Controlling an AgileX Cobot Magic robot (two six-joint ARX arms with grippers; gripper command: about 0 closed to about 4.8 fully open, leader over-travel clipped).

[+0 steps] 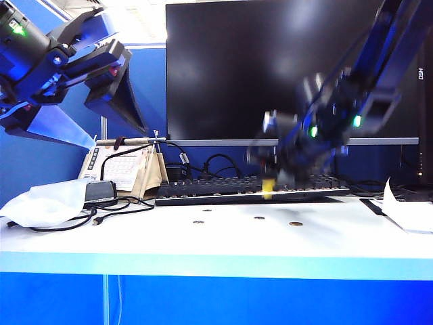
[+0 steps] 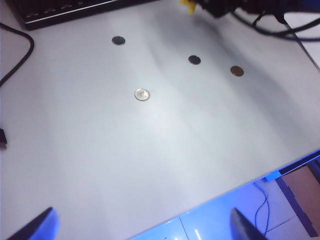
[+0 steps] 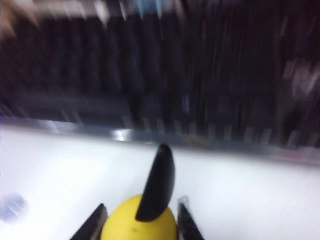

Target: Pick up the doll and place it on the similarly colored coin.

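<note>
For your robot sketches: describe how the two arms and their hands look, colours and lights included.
Both arms are dark, black to blue. The left hand is blocky, with a green light behind it. The blurred right hand carries green lights above and slim dark fingers.

doll [image 3: 140,222]: bright yellow, black pointed tip | coin [image 2: 237,71]: golden-brown | two coins [image 2: 118,41]: dark grey | fourth coin [image 2: 142,94]: pale silver | table [image 2: 150,160]: white top, blue front | keyboard [image 1: 243,189]: black | monitor [image 1: 284,68]: black | left gripper [image 1: 111,81], right gripper [image 3: 140,220]: black
</note>
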